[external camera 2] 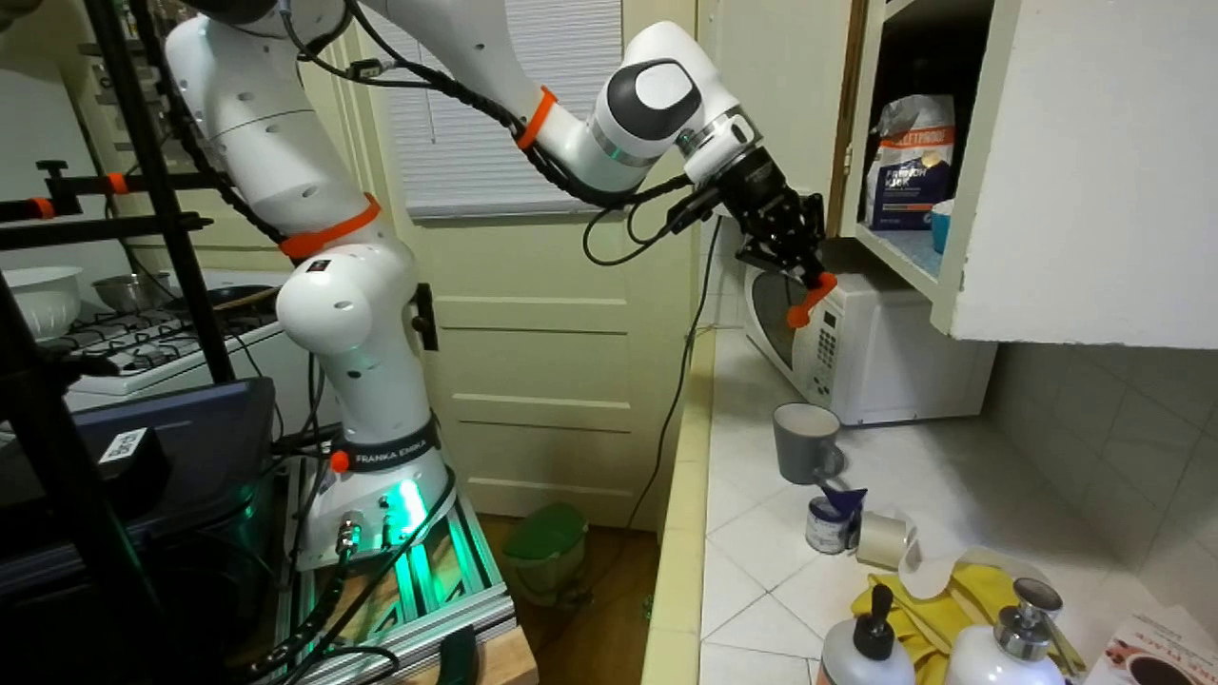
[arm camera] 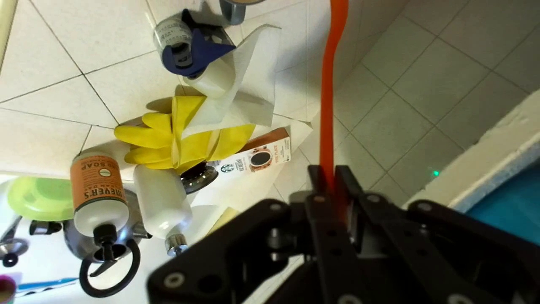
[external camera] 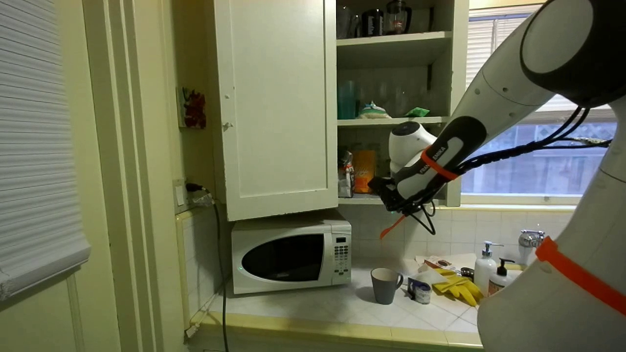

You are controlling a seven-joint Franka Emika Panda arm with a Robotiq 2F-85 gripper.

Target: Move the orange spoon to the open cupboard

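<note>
Arm is white with rounded joints and dark trim, orange bands wrapped round it, bundled black cables alongside, a black collar lettered FRANKA EMIKA in white above a green-lit base, and a black gripper whose linkages carry pale round screw heads.

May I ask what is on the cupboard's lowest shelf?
An orange bag, a printed bag, something blue; in an exterior view, the arm and cupboard door cover parts of the shelf.
</note>
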